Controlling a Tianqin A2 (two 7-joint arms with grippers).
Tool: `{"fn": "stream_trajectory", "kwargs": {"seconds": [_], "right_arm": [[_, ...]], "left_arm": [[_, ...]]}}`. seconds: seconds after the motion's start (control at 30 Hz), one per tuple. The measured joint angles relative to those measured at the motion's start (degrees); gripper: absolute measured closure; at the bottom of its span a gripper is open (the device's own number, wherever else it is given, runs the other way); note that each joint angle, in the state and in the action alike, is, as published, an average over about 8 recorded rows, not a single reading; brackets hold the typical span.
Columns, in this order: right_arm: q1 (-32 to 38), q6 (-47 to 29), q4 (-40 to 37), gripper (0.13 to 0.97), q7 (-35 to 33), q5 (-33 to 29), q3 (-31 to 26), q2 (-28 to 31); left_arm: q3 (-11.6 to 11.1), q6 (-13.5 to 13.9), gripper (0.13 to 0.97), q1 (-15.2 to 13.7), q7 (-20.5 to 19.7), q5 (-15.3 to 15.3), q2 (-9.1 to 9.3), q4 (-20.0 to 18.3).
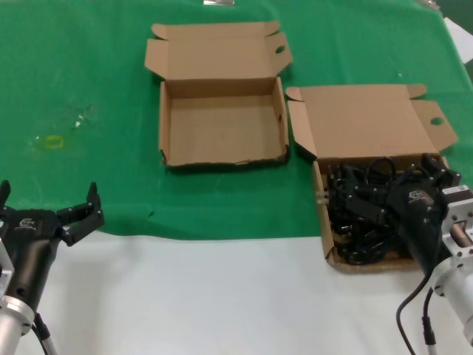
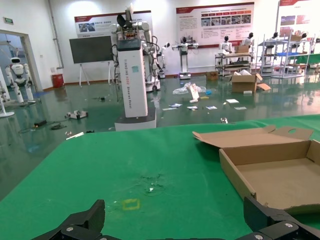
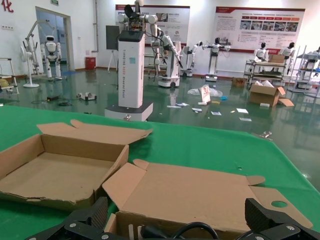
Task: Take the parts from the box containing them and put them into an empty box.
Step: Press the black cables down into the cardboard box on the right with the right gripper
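Head view shows you the right gripper point(image 1: 395, 194), fingers apart, directly over the cords point(image 1: 358, 211) in their box point(image 1: 323, 214); the empty box point(image 1: 222, 122) lies to its left.

The left gripper point(image 1: 74, 214), also spread, waits far away.

Little can be read. A white pillar-shaped robot base point(image 2: 135, 80) on the hall floor carries small vertical lettering down its front in the left wrist view, too small to make out; the same base point(image 3: 131, 70) in the right wrist view shows it no clearer. Wall posters point(image 2: 215, 22) with red headers bear pictures and lines of print, none legible. A green sign point(image 2: 8, 21) hangs high on the wall, its text unclear. In the head view a small white logo sits on the left end effector point(image 1: 46, 214) and another on the right end effector point(image 1: 414, 194), both unreadable.
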Motion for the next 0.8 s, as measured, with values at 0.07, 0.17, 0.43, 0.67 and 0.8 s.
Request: {"fn": "stream_trajectory", "kwargs": {"seconds": [0.07, 0.17, 0.43, 0.67, 0.8], "right_arm": [[0.0, 0.0, 0.0, 0.129, 0.0, 0.0, 0.0, 0.0], [0.0, 0.0, 0.0, 0.129, 0.0, 0.0, 0.0, 0.0], [0.0, 0.0, 0.0, 0.129, 0.0, 0.0, 0.0, 0.0], [0.0, 0.0, 0.0, 0.129, 0.0, 0.0, 0.0, 0.0], [0.0, 0.0, 0.0, 0.129, 0.0, 0.0, 0.0, 0.0]], "left_arm": [[0.0, 0.0, 0.132, 0.0, 0.0, 0.0, 0.0, 0.0], [0.0, 0.0, 0.132, 0.0, 0.0, 0.0, 0.0, 0.0], [0.0, 0.0, 0.132, 0.0, 0.0, 0.0, 0.0, 0.0], [0.0, 0.0, 0.132, 0.0, 0.0, 0.0, 0.0, 0.0], [0.0, 0.0, 0.133, 0.0, 0.0, 0.0, 0.0, 0.0]]}}
